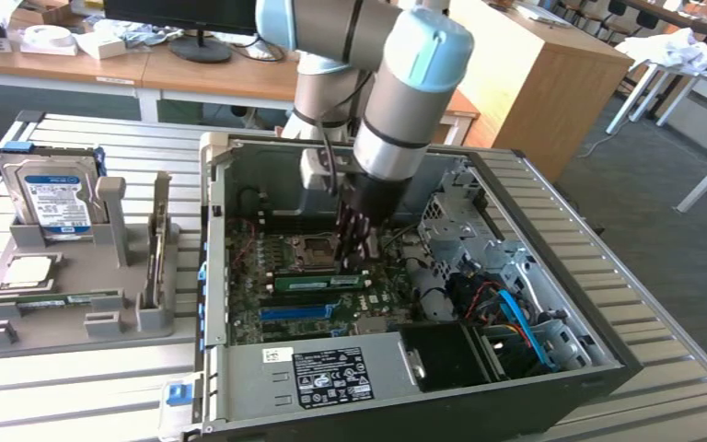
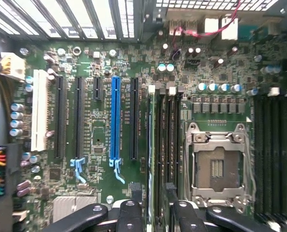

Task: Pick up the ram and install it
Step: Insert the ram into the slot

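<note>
The ram (image 1: 317, 281), a long green stick, stands on edge in a slot of the motherboard (image 1: 283, 304) inside the open computer case. My gripper (image 1: 356, 265) reaches down into the case and hangs just above the ram's end nearest the processor socket (image 1: 308, 247). In the wrist view the ram (image 2: 152, 145) shows edge-on as a thin strip in the memory slot closest to the blue slot (image 2: 115, 116). My gripper (image 2: 155, 217) is open, its black fingers (image 2: 129, 215) standing apart on either side of that strip's line. Whether they touch the ram I cannot tell.
The case walls (image 1: 213, 276) and drive cage (image 1: 464, 216) hem in the arm. Cables (image 1: 514, 318) lie at the exterior view's right. Outside, on the left, a grey holder (image 1: 144, 318) carries a hard drive (image 1: 52, 198), a square processor chip (image 1: 28, 270) and another green stick (image 1: 52, 299).
</note>
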`<state>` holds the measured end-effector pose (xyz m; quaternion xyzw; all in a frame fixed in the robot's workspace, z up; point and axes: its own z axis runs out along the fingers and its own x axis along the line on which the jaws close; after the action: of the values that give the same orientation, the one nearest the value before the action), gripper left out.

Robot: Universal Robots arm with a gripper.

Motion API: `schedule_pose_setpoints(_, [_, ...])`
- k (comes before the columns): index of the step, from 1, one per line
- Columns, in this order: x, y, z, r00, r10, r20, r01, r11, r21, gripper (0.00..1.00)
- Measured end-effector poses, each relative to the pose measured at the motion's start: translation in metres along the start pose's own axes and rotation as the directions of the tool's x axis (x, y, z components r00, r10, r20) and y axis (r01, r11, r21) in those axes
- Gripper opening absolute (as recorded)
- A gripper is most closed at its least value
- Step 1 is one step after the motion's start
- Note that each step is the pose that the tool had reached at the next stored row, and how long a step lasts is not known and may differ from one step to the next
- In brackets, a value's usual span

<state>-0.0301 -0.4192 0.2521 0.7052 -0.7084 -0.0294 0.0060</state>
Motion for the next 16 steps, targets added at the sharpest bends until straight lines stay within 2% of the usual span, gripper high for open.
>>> schedule_pose_setpoints(8, [-0.001, 0.0016, -0.0322, 1.0, 0.0, -0.0002, 0.0, 1.0, -0.0002, 0.31])
schedule_pose_setpoints(16, [-0.002, 0.0029, -0.0582, 1.0, 0.0, -0.0006, 0.0, 1.0, -0.0001, 0.31])
